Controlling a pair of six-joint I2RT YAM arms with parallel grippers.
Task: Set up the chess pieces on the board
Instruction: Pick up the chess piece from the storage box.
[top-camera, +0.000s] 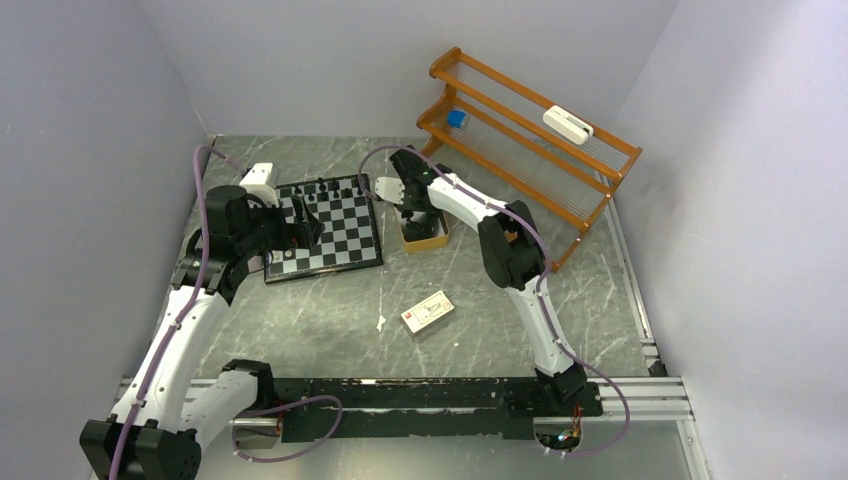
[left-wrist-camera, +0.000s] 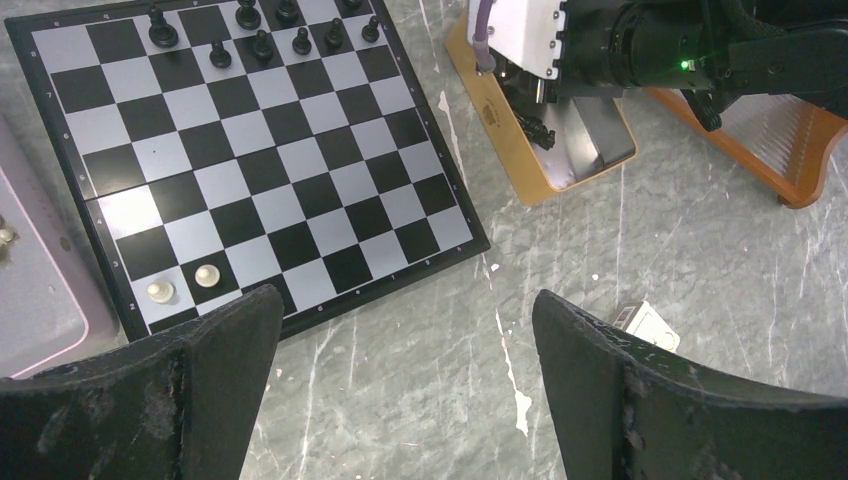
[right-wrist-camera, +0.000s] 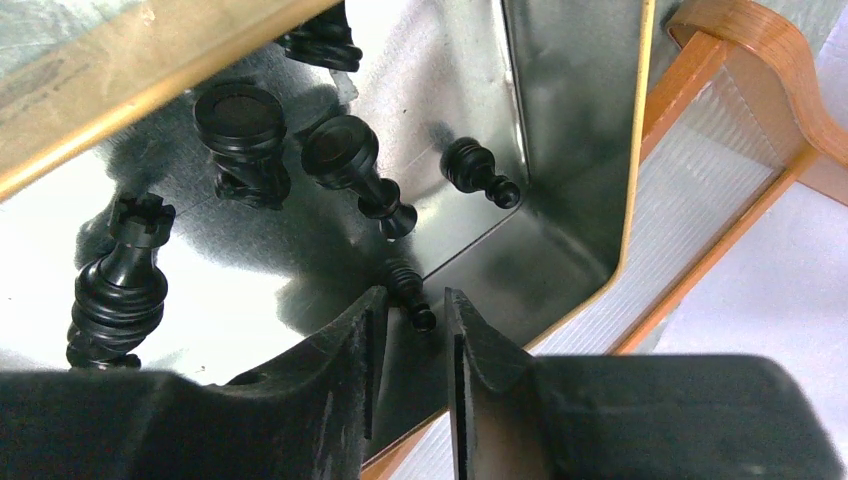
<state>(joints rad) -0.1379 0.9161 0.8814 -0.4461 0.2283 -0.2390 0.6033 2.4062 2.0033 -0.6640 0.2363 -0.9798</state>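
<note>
The board (top-camera: 340, 240) lies at the back left of the table. In the left wrist view several black chess pieces (left-wrist-camera: 262, 45) stand along the far rows of the board (left-wrist-camera: 270, 150), and two pale ones (left-wrist-camera: 207, 275) stand near its close corner. My left gripper (left-wrist-camera: 407, 305) hangs open over the board, holding nothing. My right gripper (right-wrist-camera: 415, 305) reaches into a tan metal-lined box (top-camera: 432, 238). Its jaws stand narrowly apart around a small black pawn (right-wrist-camera: 405, 285), and a gap shows on one side. Several more black pieces (right-wrist-camera: 245, 130) lie loose in the box.
A wooden rack (top-camera: 530, 130) stands at the back right, close behind the tan box. A small white card box (top-camera: 428, 312) lies mid-table. A pale box (left-wrist-camera: 30, 280) sits against the board's left side. Grey walls close in the table on three sides.
</note>
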